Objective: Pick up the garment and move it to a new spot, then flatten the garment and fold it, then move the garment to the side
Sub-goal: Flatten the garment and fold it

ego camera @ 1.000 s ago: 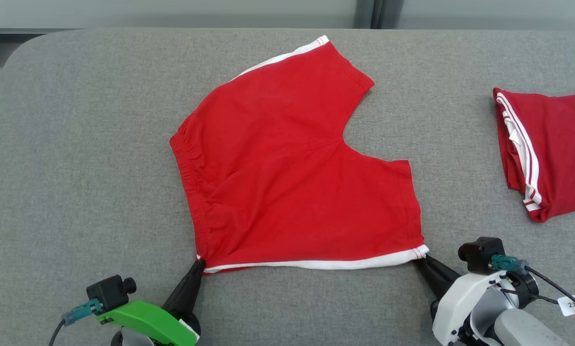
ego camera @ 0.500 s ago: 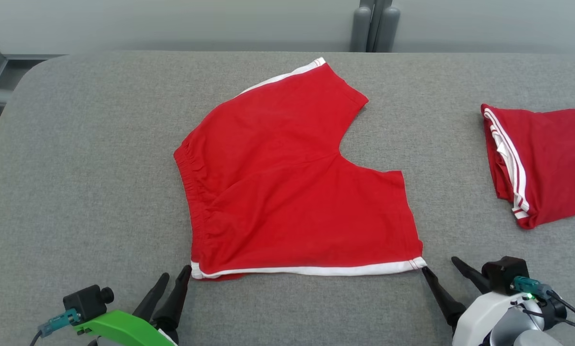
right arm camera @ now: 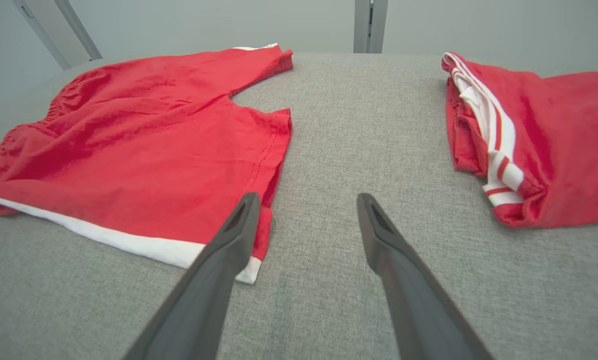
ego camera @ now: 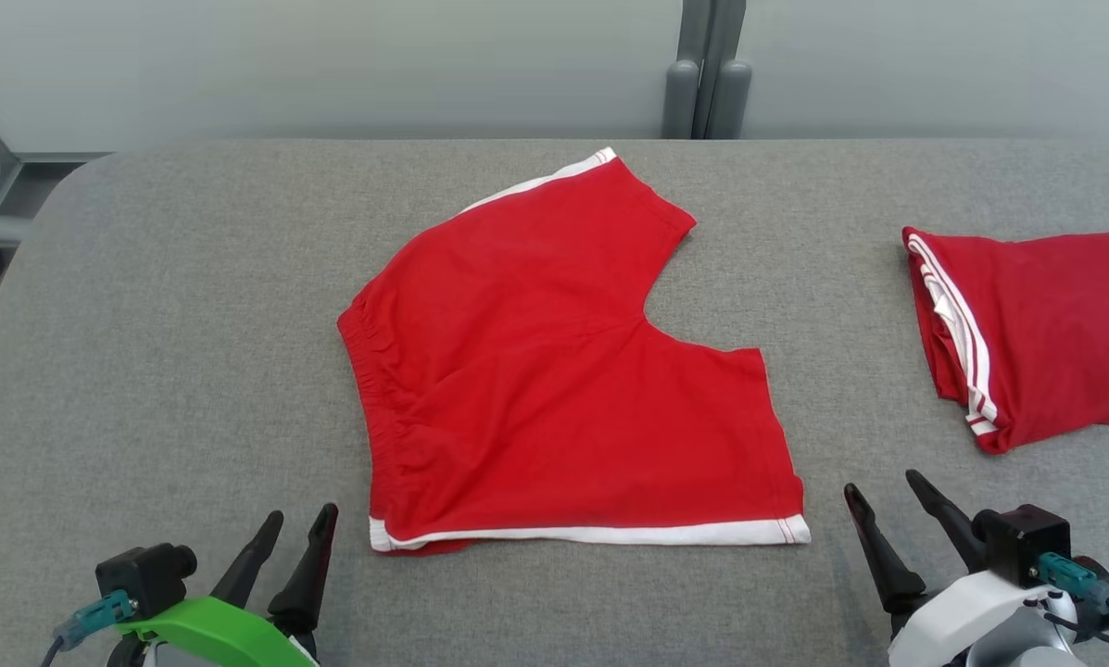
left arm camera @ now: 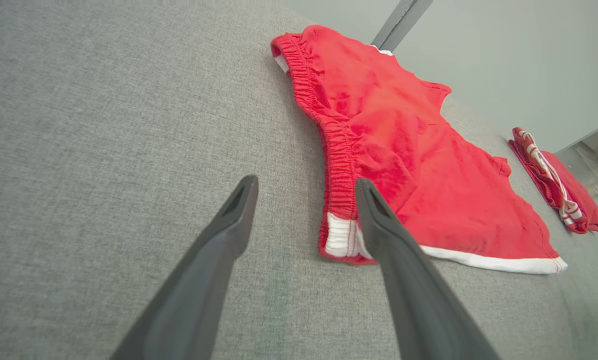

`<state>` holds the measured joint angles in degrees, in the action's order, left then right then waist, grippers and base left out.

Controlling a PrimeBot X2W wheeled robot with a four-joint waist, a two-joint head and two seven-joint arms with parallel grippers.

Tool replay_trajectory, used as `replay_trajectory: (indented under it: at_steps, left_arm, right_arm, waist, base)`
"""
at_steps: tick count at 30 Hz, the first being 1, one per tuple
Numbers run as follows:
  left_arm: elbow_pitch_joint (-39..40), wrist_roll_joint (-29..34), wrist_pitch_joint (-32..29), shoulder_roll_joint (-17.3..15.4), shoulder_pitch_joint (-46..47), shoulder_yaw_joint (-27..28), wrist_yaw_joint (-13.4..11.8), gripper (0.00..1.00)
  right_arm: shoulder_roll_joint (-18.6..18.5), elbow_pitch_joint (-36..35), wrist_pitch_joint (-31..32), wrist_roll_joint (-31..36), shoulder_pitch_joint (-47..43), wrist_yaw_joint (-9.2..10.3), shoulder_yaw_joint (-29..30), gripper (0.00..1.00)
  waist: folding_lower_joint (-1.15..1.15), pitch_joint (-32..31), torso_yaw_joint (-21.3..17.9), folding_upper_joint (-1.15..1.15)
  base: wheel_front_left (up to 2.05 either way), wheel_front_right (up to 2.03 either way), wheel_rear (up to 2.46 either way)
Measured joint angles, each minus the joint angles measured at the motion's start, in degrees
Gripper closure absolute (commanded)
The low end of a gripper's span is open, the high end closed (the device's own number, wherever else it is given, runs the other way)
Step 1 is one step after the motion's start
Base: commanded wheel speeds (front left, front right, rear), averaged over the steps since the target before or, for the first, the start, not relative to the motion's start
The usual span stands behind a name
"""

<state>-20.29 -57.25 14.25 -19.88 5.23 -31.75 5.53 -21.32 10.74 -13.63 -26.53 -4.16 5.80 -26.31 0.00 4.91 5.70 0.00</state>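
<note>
The garment, a pair of red shorts with white trim, lies spread flat in the middle of the grey table, waistband to the left and legs to the right. My left gripper stands open just left of the near waistband corner, holding nothing. My right gripper is open too, a little right of the near leg hem corner and apart from it. In the left wrist view the garment rises ahead to the right; in the right wrist view the garment lies to the left.
A second red garment with white stripes lies folded at the table's right side. A grey post stands behind the far edge. Bare table stretches to the left of the shorts.
Both grippers have let go of the shorts' near corners, opened and moved up and outward. The head camera has tilted, so the whole scene sits lower in the picture.
</note>
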Motion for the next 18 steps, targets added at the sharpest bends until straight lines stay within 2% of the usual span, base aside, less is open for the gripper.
replay_trajectory:
  at_steps: [9, 14, 18]
  left_arm:
    - [4.07, 7.03, -0.01, 3.83, -2.19, 10.04, -2.38, 0.0]
    - [6.33, 12.56, -0.01, 5.6, -2.58, 13.32, -2.61, 0.0]
    - [7.77, 15.0, 0.0, 7.01, -3.64, 16.53, -3.08, 0.0]
  right_arm:
    - [2.42, -0.27, -0.97, 4.14, -1.06, 0.87, 3.57, 0.0]
    - [6.12, -6.54, -0.96, 8.79, 0.6, 1.31, 9.8, 0.0]
    - [8.95, -8.35, -0.96, 10.74, 1.0, 1.37, 13.69, 0.0]
  waist:
    - [0.0, -2.45, 1.08, 0.0]
    - [0.0, -1.9, 1.24, 0.0]
    - [0.0, -1.18, 0.93, 0.0]
  base:
    - [0.0, 0.0, 0.0]
    - [0.0, 0.0, 0.0]
    - [0.0, 0.0, 0.0]
